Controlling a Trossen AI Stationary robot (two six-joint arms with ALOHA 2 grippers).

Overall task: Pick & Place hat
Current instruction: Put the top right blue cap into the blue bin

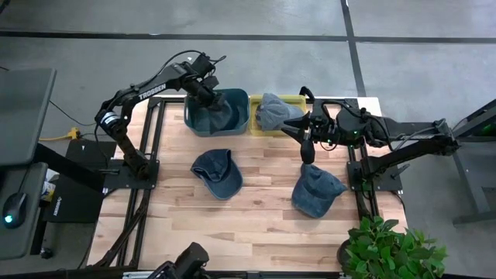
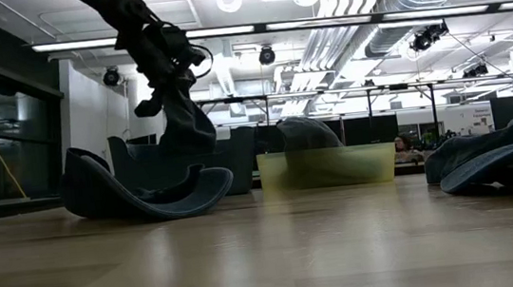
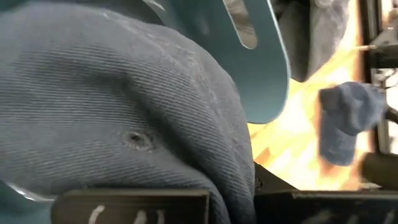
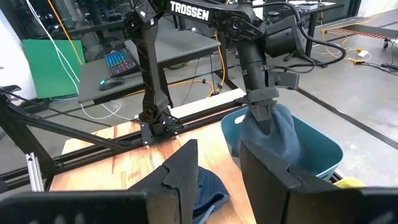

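Observation:
Several blue denim caps are in view. One cap (image 4: 275, 134) hangs from my left gripper (image 4: 259, 111), which is shut on it over the blue bin (image 1: 242, 111). This cap fills much of the left wrist view (image 3: 124, 112). A second cap (image 1: 273, 110) lies in the yellow bin (image 1: 267, 132). Two more rest on the table, one left of centre (image 1: 217, 172) and one on the right (image 1: 316, 191). My right gripper (image 4: 217, 168) is open and hovers near the yellow bin (image 1: 298, 132), touching nothing. My left gripper pinches the cap by its upper part (image 4: 264, 119) between its two fingers, coming from above and pointing down. The cap hangs slack below the fingers, and its lower end (image 2: 189, 136) reaches down inside the blue bin.
The blue and yellow bins stand side by side at the table's far edge. Bare wood lies between the two resting caps and along the near edge. A potted plant (image 1: 391, 248) stands off the near right corner. Black frame rails run along both table sides.

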